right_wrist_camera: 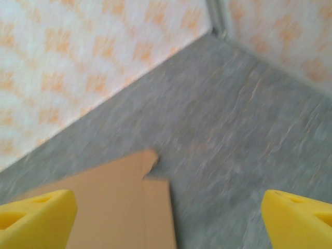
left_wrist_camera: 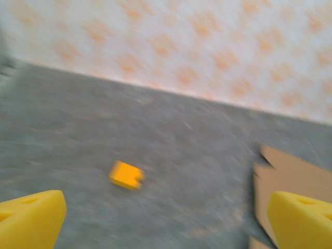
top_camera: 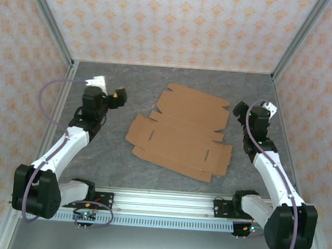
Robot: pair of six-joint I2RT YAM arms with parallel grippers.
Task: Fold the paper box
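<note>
Paper box lies flat & unfolded on the grey table, approx ctr, a bit skewed to the table edges, flaps spread all round, two short slits showing in the mid panels. Left gripper sits off the sheet's far-left side, apart from it w/ bare table btwn. Right gripper is just off the far-right flap, close to its edge; can't tell from the top view whether it touches. Left wrist view (blurred): left gripper has jaws wide apart & empty, yellow fingertips at both bottom corners, just table btwn them. A corner of the box shows at the right, next to the right-hand fingertip. A small orange block lies on the table ahead of the jaws, left of the cardboard & clear of it, w/ the patterned wall beyond. Right wrist view (also blurred): right gripper has jaws wide apart too & grips nothing, yellow fingertips at both bottom corners. A box flap w/ a notched corner lies below/ahead of the left-hand half of the gap; the right-hand half is over bare table.
</note>
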